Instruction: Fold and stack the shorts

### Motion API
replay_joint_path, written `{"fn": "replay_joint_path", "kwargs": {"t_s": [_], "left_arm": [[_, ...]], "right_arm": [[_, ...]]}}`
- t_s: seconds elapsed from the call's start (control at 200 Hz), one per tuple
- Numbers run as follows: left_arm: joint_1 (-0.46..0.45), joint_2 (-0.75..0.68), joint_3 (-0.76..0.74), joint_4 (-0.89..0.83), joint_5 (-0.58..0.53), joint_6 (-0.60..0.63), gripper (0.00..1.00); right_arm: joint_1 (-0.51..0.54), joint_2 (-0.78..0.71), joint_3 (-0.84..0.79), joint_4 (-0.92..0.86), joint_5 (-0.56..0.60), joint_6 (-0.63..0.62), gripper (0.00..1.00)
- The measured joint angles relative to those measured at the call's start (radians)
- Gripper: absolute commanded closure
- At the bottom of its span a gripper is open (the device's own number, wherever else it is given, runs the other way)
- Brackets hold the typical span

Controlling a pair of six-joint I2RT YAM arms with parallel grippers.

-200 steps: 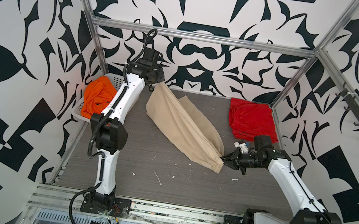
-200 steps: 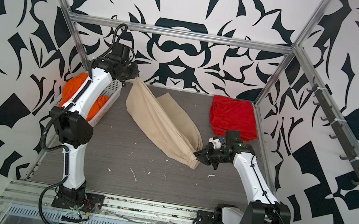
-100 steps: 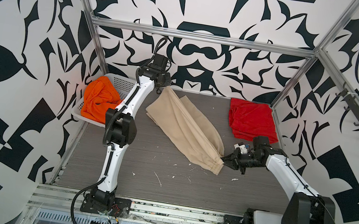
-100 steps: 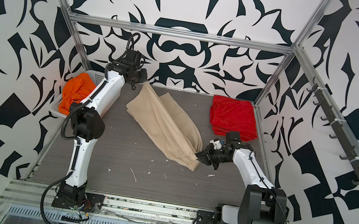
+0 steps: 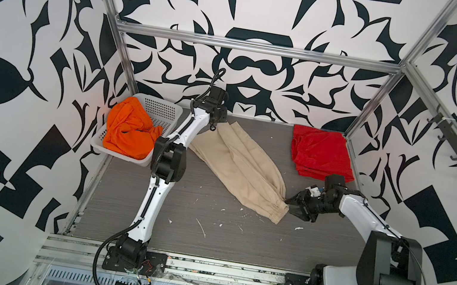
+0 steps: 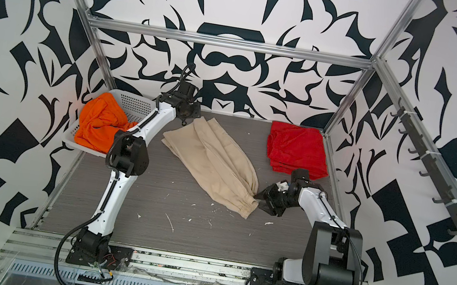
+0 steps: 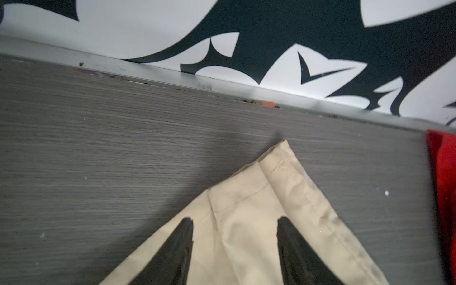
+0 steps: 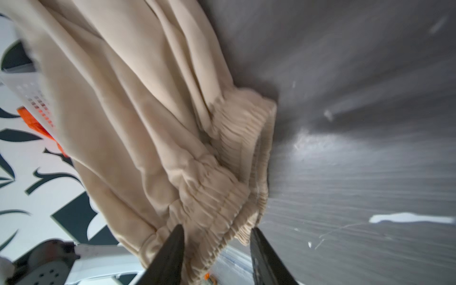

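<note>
Left wrist view: the left gripper (image 7: 234, 218) hangs over a hem corner of the beige shorts (image 7: 283, 187), fingers spread, nothing pinched. Over at the waistband end, the right gripper (image 8: 217, 227) gapes too. The beige shorts lie diagonally across the table (image 5: 204, 239), red shorts (image 5: 321, 151) sit folded in the far right corner, and orange shorts (image 5: 129, 129) are heaped in the basket (image 5: 163, 109).

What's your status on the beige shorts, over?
Left gripper open over beige fabric shorts' far corner. Right gripper open at their elastic waistband. Folded red shorts apart; nothing blocking.
</note>
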Motion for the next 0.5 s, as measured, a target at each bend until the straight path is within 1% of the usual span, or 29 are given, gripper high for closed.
{"fn": "replay_joint_path", "kwargs": {"t_s": [0.05, 0.09, 0.17, 0.245, 0.29, 0.37, 0.42, 0.5], "left_arm": [[0.0, -0.029, -0.047, 0.02, 0.001, -0.006, 0.32], [0.0, -0.074, -0.114, 0.032, 0.002, -0.005, 0.32], [0.001, -0.194, -0.293, 0.066, 0.017, -0.005, 0.32], [0.006, -0.311, -0.461, 0.105, 0.043, -0.011, 0.35], [0.009, -0.373, -0.553, 0.136, 0.07, -0.019, 0.39], [0.017, -0.446, -0.674, 0.185, 0.108, -0.046, 0.41], [0.022, -0.452, -0.709, 0.205, 0.129, -0.06, 0.43], [0.027, -0.431, -0.747, 0.227, 0.158, -0.089, 0.47]], "right_arm": [[0.0, -0.034, 0.045, -0.016, 0.05, 0.001, 0.45], [0.0, -0.063, 0.085, -0.028, 0.09, 0.002, 0.45], [0.009, -0.128, 0.163, -0.039, 0.164, 0.003, 0.44], [0.045, -0.185, 0.209, -0.047, 0.24, 0.002, 0.44], [0.099, -0.214, 0.224, -0.046, 0.281, 0.004, 0.44], [0.239, -0.238, 0.229, -0.031, 0.337, 0.016, 0.44], [0.325, -0.231, 0.227, -0.011, 0.365, 0.028, 0.44], [0.459, -0.179, 0.226, 0.029, 0.405, 0.041, 0.44]]}}
